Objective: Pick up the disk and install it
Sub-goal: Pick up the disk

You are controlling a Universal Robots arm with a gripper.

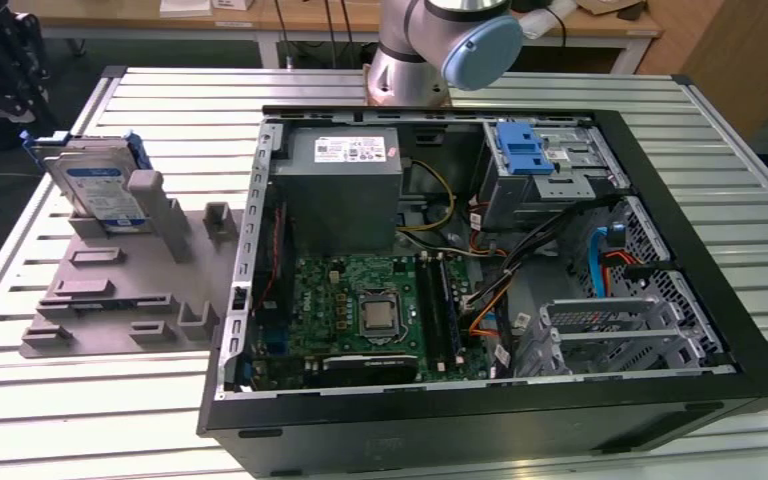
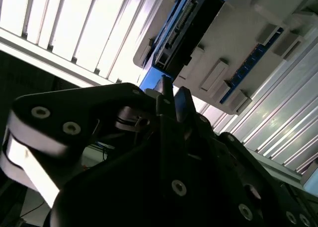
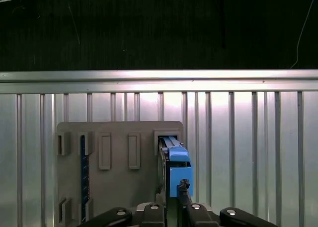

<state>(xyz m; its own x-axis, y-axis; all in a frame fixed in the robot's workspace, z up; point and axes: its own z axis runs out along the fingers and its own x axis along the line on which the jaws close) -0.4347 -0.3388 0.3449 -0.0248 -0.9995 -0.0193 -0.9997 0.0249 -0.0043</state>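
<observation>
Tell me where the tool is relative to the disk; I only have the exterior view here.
Observer: In the second wrist view the tool hangs close to the disk, looking onto its connector edge.
Reviewer: Does it have hold of the disk?
Observer: Contact can't be judged. In the first wrist view the tool lines up with the blue carrier on the disk, which stands in an end slot of the grey holder.

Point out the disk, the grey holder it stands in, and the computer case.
disk (image 1: 101, 192), exterior view, on its labelled face.
grey holder (image 1: 157, 275), exterior view, on a bare part of its flat base.
computer case (image 1: 464, 428), exterior view, on its near black wall.
</observation>
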